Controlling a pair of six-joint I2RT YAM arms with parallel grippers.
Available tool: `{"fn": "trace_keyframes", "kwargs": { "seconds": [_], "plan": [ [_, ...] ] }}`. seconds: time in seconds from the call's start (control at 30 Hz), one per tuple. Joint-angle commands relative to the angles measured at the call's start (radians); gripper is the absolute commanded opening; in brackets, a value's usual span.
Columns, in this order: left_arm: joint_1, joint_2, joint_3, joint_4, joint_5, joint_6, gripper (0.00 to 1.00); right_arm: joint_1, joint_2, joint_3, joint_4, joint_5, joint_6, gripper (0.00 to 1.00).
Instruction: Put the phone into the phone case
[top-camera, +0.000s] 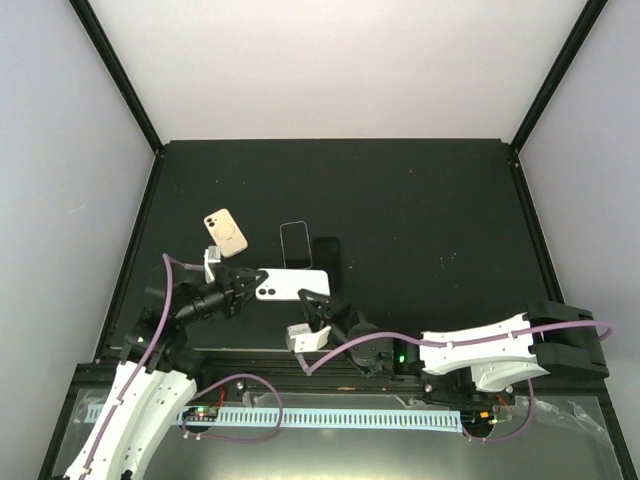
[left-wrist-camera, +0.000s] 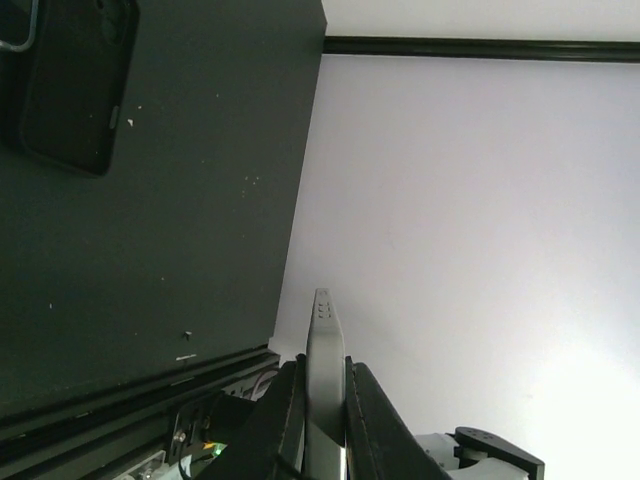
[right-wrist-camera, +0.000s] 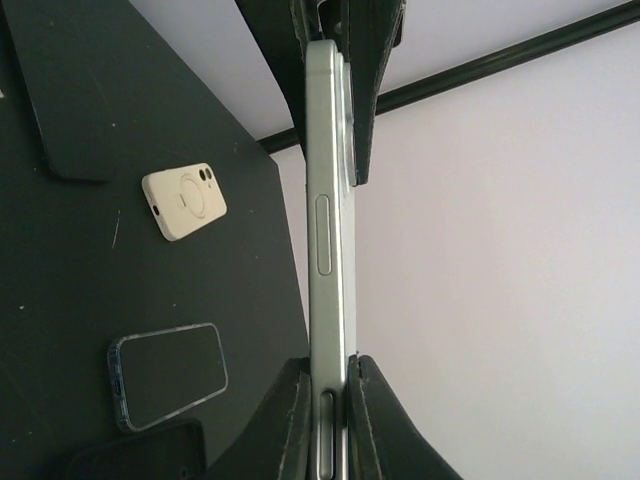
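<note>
A white phone (top-camera: 290, 284) is held flat just above the black table, gripped at both ends. My left gripper (top-camera: 243, 288) is shut on its left end; in the left wrist view (left-wrist-camera: 325, 385) the phone's thin edge (left-wrist-camera: 324, 340) sticks up between the fingers. My right gripper (top-camera: 313, 303) is shut on its right end; the right wrist view (right-wrist-camera: 328, 378) shows the phone's side (right-wrist-camera: 327, 230) with its buttons. A clear phone case (top-camera: 295, 244) lies flat just behind the phone, also in the right wrist view (right-wrist-camera: 170, 375). A beige case (top-camera: 226, 232) lies further left.
A black case (top-camera: 326, 258) lies right of the clear one and shows in the left wrist view (left-wrist-camera: 70, 80). The beige case also shows in the right wrist view (right-wrist-camera: 185, 201). The black table (top-camera: 420, 210) is walled by white panels on three sides.
</note>
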Motion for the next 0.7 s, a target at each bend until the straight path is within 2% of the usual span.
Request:
{"fn": "trace_keyframes", "kwargs": {
  "seconds": [0.0, 0.07, 0.13, 0.23, 0.3, 0.37, 0.5, 0.67],
  "plan": [
    [0.001, -0.041, 0.046, 0.029, 0.016, -0.043, 0.08, 0.006, 0.000, 0.003, 0.040, 0.035, 0.055, 0.01],
    [0.001, -0.056, 0.049, 0.019, -0.007, -0.040, 0.18, 0.006, -0.007, 0.005, 0.022, 0.037, 0.100, 0.01],
    [0.001, -0.076, 0.058, 0.005, -0.039, -0.027, 0.42, 0.006, -0.027, -0.005, 0.017, 0.031, 0.138, 0.01],
    [0.001, -0.099, 0.077, -0.030, -0.088, 0.006, 0.71, 0.003, -0.064, -0.002, -0.020, 0.034, 0.209, 0.01],
    [0.001, -0.104, 0.092, -0.053, -0.111, 0.046, 0.86, -0.003, -0.079, 0.044, -0.092, 0.069, 0.324, 0.01],
    [0.001, -0.099, 0.103, -0.072, -0.128, 0.085, 0.98, -0.028, -0.096, 0.106, -0.236, 0.073, 0.480, 0.01],
    [0.001, -0.085, 0.088, -0.075, -0.167, 0.192, 0.99, -0.077, -0.160, 0.114, -0.330, 0.026, 0.676, 0.01],
    [0.001, -0.037, 0.063, -0.118, -0.200, 0.372, 0.99, -0.222, -0.223, 0.193, -0.522, -0.083, 0.937, 0.01]
  ]
}}
